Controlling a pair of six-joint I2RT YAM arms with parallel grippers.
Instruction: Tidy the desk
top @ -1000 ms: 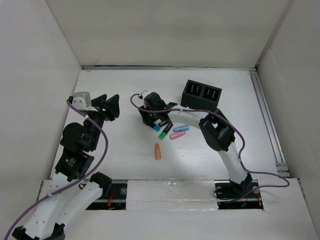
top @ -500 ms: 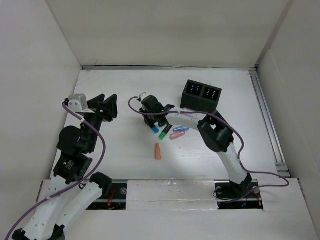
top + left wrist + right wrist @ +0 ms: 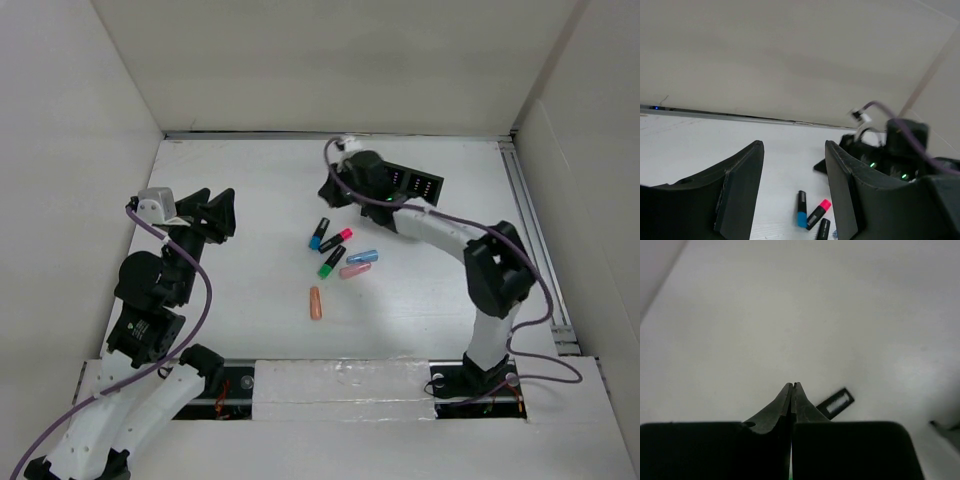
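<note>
Right wrist view: right gripper fingertips pressed together, nothing visible between them; plain white surface beyond. Top view: this gripper at far side of desk, just beside black organizer box. Left gripper jaws apart, empty, over left part of desk. Mid-desk, loose cluster: blue-capped marker, pink-capped marker, green-capped marker, light blue piece, pink piece. Orange piece lies apart, nearer arm bases.
</note>
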